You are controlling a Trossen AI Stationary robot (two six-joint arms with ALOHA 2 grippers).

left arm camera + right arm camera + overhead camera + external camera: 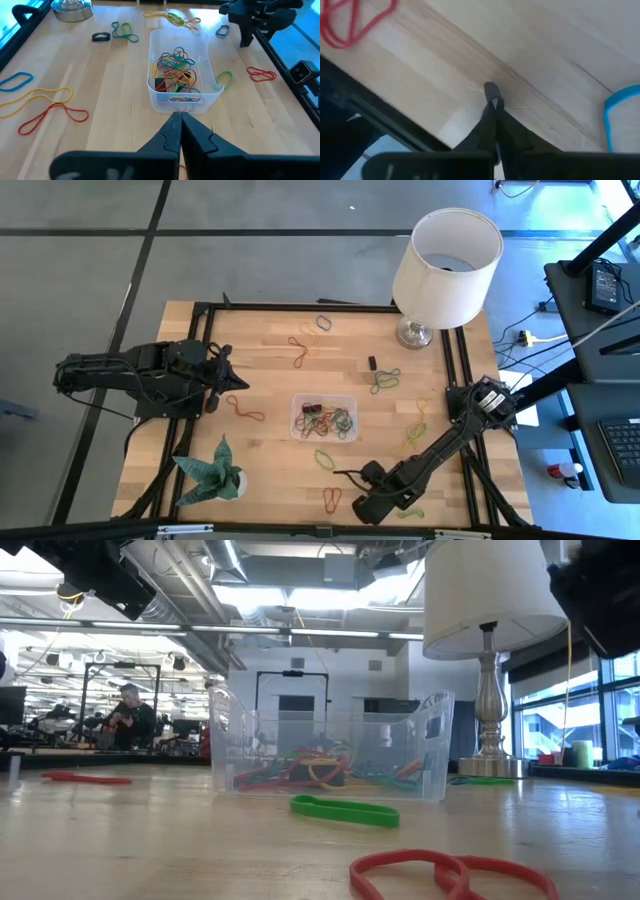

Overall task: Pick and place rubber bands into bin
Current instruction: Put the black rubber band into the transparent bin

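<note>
The clear bin [323,399] [330,755] [155,90] stands mid-table with several coloured rubber bands inside. Loose bands lie flat around it: red [243,410], green [324,460] [345,810], red [332,498] [440,875] [350,22], orange [300,345], green [385,380], yellow [418,430]. My left gripper [240,383] [177,117] is shut and empty, hovering left of the bin and pointing at it. My right gripper [360,508] [493,100] is shut and points down at a small dark band by the table's near edge, right of the near red band. My right gripper's shut fingertips [491,92] come down from above onto a small dark band close to the table's near edge. I cannot tell whether they touch the wood or hold the band between them.
A white-shaded lamp [445,255] [490,600] stands at the far right corner. A green folded-paper plant [212,470] sits at the near left. Black frame rails [462,360] run along the table's sides. A small black piece [372,363] lies beyond the bin. A person [130,715] sits far behind.
</note>
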